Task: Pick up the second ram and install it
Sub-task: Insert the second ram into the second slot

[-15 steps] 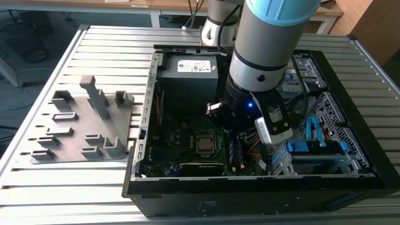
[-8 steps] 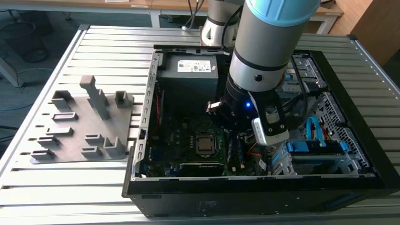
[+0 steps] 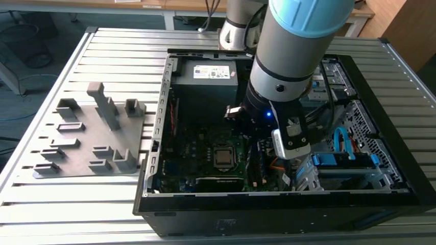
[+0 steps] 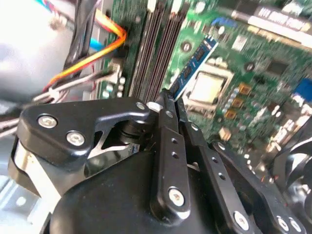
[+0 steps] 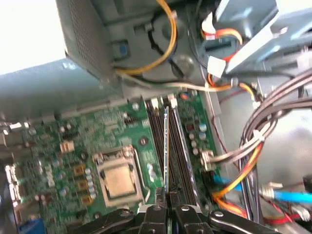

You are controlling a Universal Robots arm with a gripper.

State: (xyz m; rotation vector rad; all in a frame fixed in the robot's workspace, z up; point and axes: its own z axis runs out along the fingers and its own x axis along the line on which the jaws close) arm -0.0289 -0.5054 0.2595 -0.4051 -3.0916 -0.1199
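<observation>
My gripper [image 4: 170, 97] [image 5: 167, 207] is shut on the second ram [image 4: 195, 63], a thin blue-green stick with black chips, inside the open computer case [image 3: 156, 153]. In the first wrist view the second ram [image 5: 166, 146] shows edge-on, running along the dark memory slots [image 5: 157, 131] beside the CPU socket [image 5: 119, 178]. I cannot tell whether the stick touches a slot. In the exterior view the arm [image 3: 279, 87] reaches down over the motherboard [image 3: 197, 153], next to the CPU socket [image 3: 223, 155].
A grey plastic holder [image 3: 89, 138] with upright ribs lies on the slatted table at the exterior view's left. Orange, yellow and grey cables [image 5: 239, 161] run close beside the slots. The power supply [image 3: 204, 81] and a drive cage with blue cables [image 3: 344, 153] crowd the case.
</observation>
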